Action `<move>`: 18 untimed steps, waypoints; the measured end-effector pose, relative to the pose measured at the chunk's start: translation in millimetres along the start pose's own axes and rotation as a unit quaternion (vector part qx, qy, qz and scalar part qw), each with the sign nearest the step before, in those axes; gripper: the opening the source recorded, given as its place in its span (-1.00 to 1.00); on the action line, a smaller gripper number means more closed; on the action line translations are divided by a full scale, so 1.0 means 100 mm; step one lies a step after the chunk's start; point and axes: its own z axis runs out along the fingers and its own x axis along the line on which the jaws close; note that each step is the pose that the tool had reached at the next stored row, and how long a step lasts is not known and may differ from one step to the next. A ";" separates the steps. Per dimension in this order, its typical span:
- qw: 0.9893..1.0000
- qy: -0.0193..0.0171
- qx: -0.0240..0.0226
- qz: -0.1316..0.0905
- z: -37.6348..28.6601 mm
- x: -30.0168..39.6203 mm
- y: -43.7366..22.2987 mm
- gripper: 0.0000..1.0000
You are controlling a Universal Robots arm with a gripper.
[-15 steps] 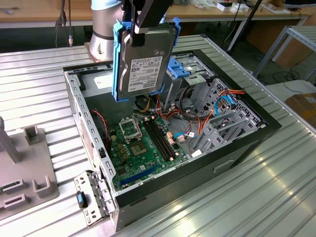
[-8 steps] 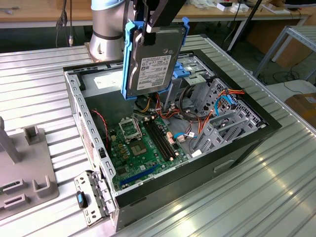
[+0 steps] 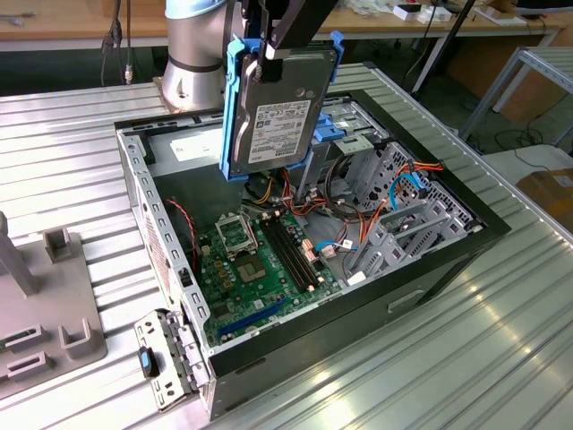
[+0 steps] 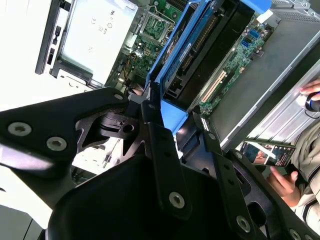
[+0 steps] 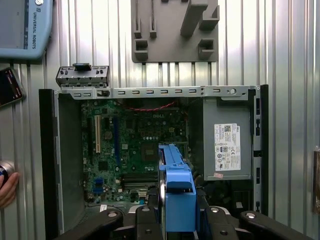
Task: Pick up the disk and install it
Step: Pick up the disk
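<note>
Currently the claw [image 3: 269,47] is gripping the disk [image 3: 273,112] by its top edge, closed tight against it. In the exterior view the disk is hanging upright above the open computer case [image 3: 131,170], at 12 o'clock of the motherboard [image 3: 255,260]. Trouble is sitting at about 4 o'clock from it: loose cables [image 3: 354,210] are crowding the drive cage [image 3: 398,202], so the blue rails could be snagging there, or the edge-only pinch could be letting the disk slip onto the board.

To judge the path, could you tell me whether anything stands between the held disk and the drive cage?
The pincer grips the disk upright above the open case. Nothing visible stands between it and the drive cage; coloured wires lie low beside the cage.
</note>
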 end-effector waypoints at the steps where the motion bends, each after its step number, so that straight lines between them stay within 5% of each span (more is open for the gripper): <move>1: 1.000 0.000 0.000 0.000 0.000 0.000 -0.004 -0.27; 10: 1.000 0.000 0.000 0.000 -0.001 0.129 -0.026 -0.27; 18: 1.000 0.000 0.000 0.000 0.000 0.124 -0.270 -0.27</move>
